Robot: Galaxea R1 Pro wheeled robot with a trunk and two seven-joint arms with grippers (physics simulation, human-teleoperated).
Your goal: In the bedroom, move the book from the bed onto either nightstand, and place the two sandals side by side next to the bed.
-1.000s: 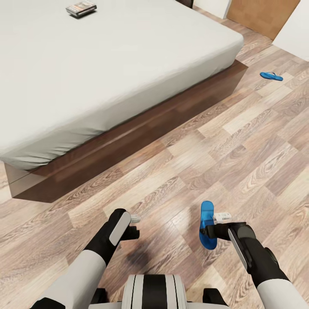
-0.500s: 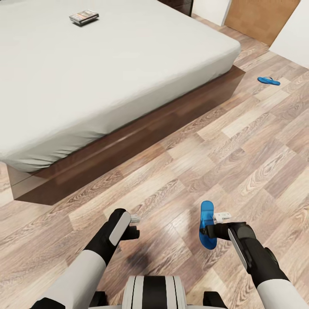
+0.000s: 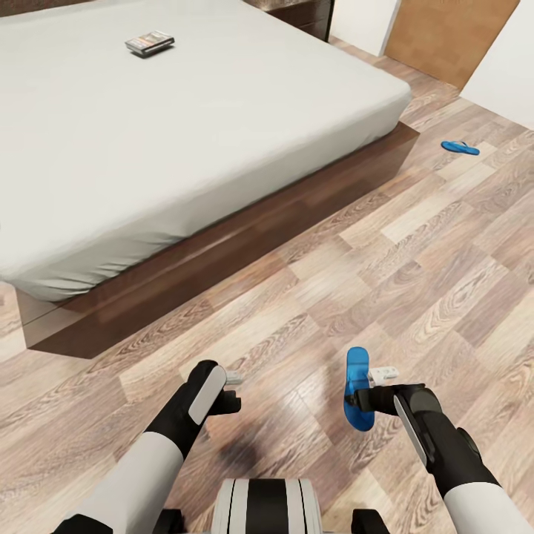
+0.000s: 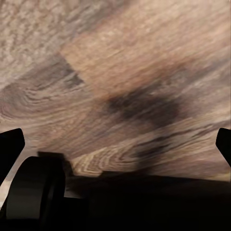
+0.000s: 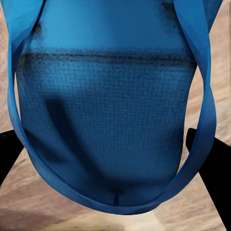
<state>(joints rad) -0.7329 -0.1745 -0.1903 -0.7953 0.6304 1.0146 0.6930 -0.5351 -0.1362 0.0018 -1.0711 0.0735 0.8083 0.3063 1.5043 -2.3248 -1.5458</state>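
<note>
The bed (image 3: 222, 245), with its off-white mattress, lies across the upper left of the head view. The book (image 3: 150, 43) lies on the mattress near its far end. My right gripper (image 3: 361, 398) is shut on one blue sandal (image 3: 357, 371) and holds it roughly flat above the floor. In the right wrist view that sandal (image 5: 110, 96) sits between the dark fingers (image 5: 211, 163). The second sandal (image 3: 460, 147) lies flat on the floor beyond the bed's right corner. My left gripper (image 3: 231, 390) hangs open over bare planks, its fingertips (image 4: 11, 144) spread wide.
A corner of the dark glossy nightstand (image 3: 302, 10) shows past the far end of the bed. A brown wooden door (image 3: 445, 33) and white walls stand at the upper right. Wood-plank floor (image 3: 415, 252) stretches between me and the far sandal.
The whole picture has shifted: bed, book and far sandal sit lower in view, so the camera moved. Both arms and the held sandal keep their places.
</note>
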